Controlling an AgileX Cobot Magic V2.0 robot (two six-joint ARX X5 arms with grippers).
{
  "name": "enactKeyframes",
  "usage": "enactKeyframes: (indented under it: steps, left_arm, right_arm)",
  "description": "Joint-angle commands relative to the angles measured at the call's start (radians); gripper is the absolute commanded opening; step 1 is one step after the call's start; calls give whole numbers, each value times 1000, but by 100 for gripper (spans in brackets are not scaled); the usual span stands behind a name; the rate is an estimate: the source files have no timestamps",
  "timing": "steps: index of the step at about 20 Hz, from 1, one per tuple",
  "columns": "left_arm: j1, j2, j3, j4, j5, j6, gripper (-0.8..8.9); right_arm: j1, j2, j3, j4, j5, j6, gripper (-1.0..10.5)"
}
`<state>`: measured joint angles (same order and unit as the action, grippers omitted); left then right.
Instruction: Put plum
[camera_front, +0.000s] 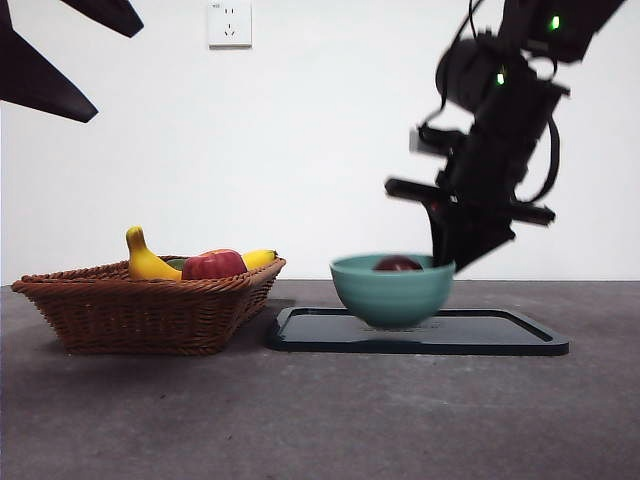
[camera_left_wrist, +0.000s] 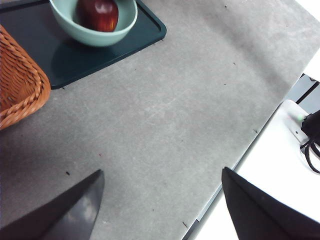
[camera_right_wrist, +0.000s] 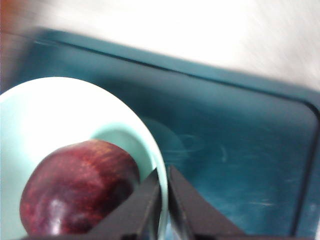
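**Plum sitting in the bowl, right fingers pinching the rim**

One plum (camera_right_wrist: 77, 192) is lying inside the one pale green bowl (camera_front: 392, 288), with only its dark top showing above the rim in the front view. The bowl is being moved over one dark tray (camera_front: 500, 335), which is lying flat on the grey bench (camera_front: 320, 420), right of centre.

The right gripper (camera_right_wrist: 164, 200) is reaching down from the upper right to the bowl's right side. Its two fingers (camera_right_wrist: 137, 210) are nearly together and are clamping the bowl's rim between them, one finger inside the bowl just beside the plum and the other outside over the tray. The plum itself is lying free, not held.

The left gripper (camera_left_wrist: 162, 200) is waiting high at the left, over bare bench, well apart from the bowl. Its two fingers are spread wide with nothing between them.

One wicker basket (camera_front: 140, 310) is standing on the bench just left of the tray, close to its edge. In it are lying one yellow banana (camera_front: 150, 265) and one red apple (camera_front: 213, 265), the apple resting against the banana's curve. A sliver of something green is showing beside the apple, too hidden to identify.

One wall socket (camera_front: 229, 22) is showing on the white wall at the far side.
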<state>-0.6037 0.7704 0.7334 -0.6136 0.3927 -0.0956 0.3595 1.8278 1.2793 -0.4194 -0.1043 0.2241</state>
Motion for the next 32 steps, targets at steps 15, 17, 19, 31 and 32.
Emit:
enactKeyframes:
  steps: [15,17,19,31,32]
  left_arm:
    - [-7,4,4,7,5,0,366]
    - [-7,4,4,8,5,0,366]
    - [-7,4,4,8,5,0,366]
    - [-7,4,4,8,5,0,366]
    - [-7,4,4,8,5,0,366]
  right_arm:
    - [-9,-63,25,-6,2,-2,185]
    - [-10,-145,25,-18,0,-19,185]
    - [-9,-245,25,-61,-2,-43,185]
    - [14,-914,-214,-317,-86,-92,185]
    - [19,-966,-262,-317,-107,-90,184]
